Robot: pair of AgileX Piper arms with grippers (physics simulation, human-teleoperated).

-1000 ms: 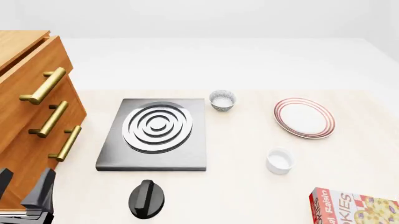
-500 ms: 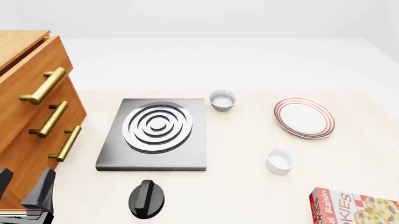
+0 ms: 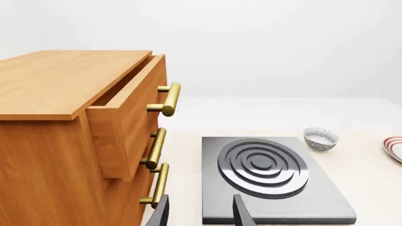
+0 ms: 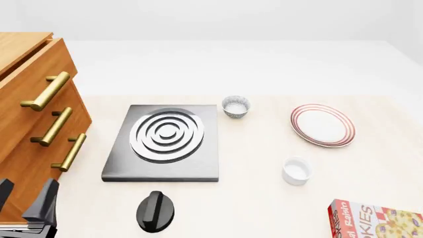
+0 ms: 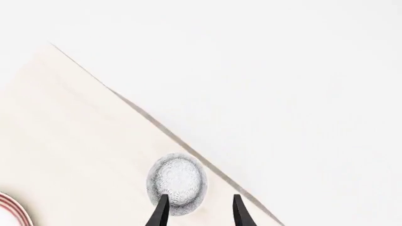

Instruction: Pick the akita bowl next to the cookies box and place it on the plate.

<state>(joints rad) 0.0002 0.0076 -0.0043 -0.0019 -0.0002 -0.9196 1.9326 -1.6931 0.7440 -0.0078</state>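
One grey-speckled akita bowl (image 5: 178, 182) sits close to the table's edge, just beyond my open right gripper (image 5: 199, 214), whose fingers hold nothing. The cookies box does not appear in that view, so I cannot tell how near it is. A second, alike bowl (image 4: 236, 106) (image 3: 320, 138) stands beside the stove's far right corner. The red-ringed plate (image 4: 322, 125) (image 5: 14, 206) lies right of it. The cookies box (image 4: 374, 221) lies at the near right corner. My left gripper (image 4: 26, 204) (image 3: 201, 215) is open and empty at the near left, by the cabinet. The right gripper is out of the front view.
A wooden cabinet (image 4: 29, 124) with brass handles and a slightly open top drawer (image 3: 129, 117) fills the left side. A grey stove burner (image 4: 165, 141) lies mid-table, a black knob (image 4: 156, 211) in front of it. A plain white cup (image 4: 296, 170) stands between plate and cookies box.
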